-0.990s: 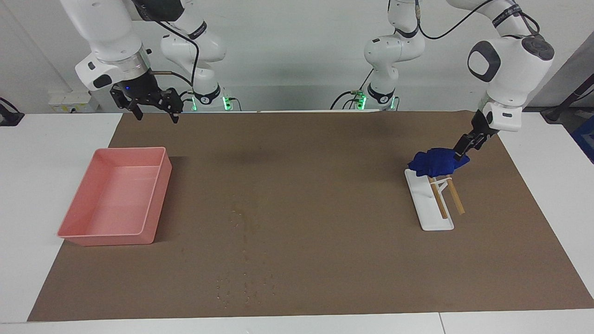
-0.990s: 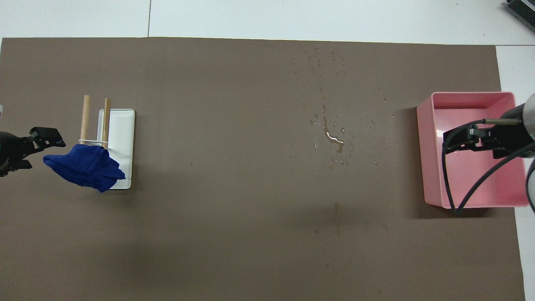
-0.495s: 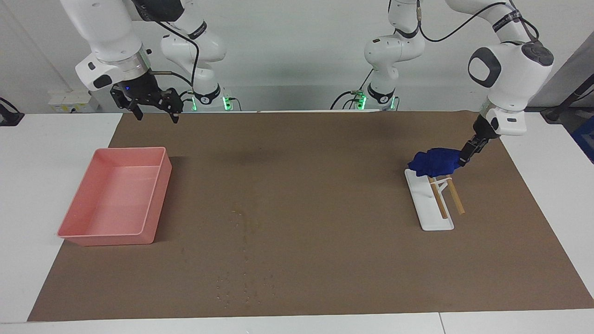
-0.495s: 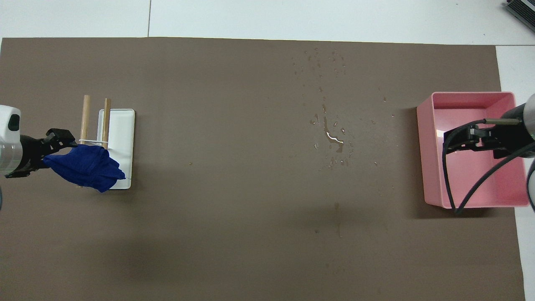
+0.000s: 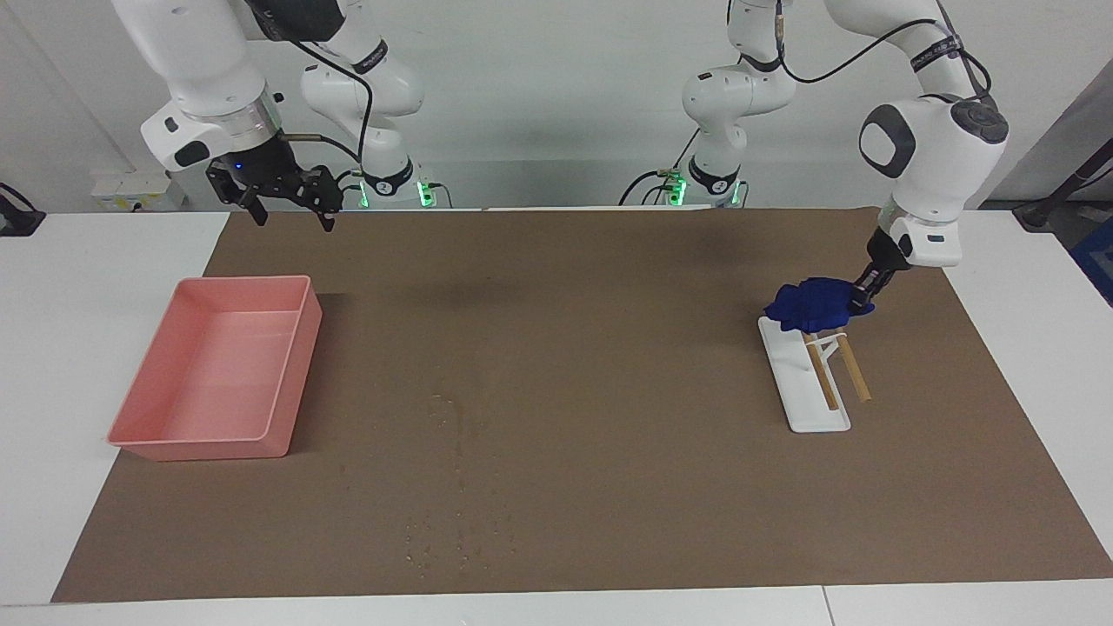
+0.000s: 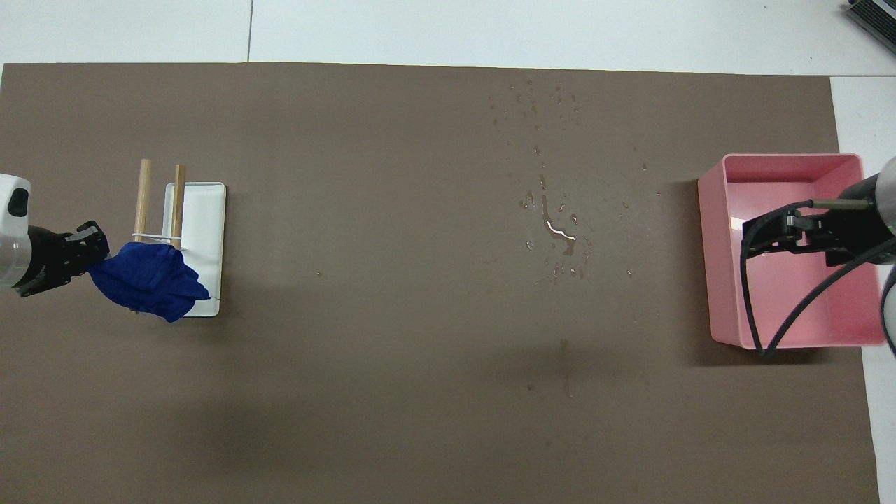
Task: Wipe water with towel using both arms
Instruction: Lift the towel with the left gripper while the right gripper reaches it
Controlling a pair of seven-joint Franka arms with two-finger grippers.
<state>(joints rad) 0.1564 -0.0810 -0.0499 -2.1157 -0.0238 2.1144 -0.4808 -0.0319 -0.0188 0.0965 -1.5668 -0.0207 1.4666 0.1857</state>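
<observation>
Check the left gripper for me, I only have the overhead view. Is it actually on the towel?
Observer: Yes. In the facing view the left gripper is shut on the edge of the towel, which is draped over the top of the rack.
Operator: Right gripper looks like it's down in the bin.
Observer: It isn't. The right gripper hangs open in the air, well above the bin, not inside it. That arm waits.
</observation>
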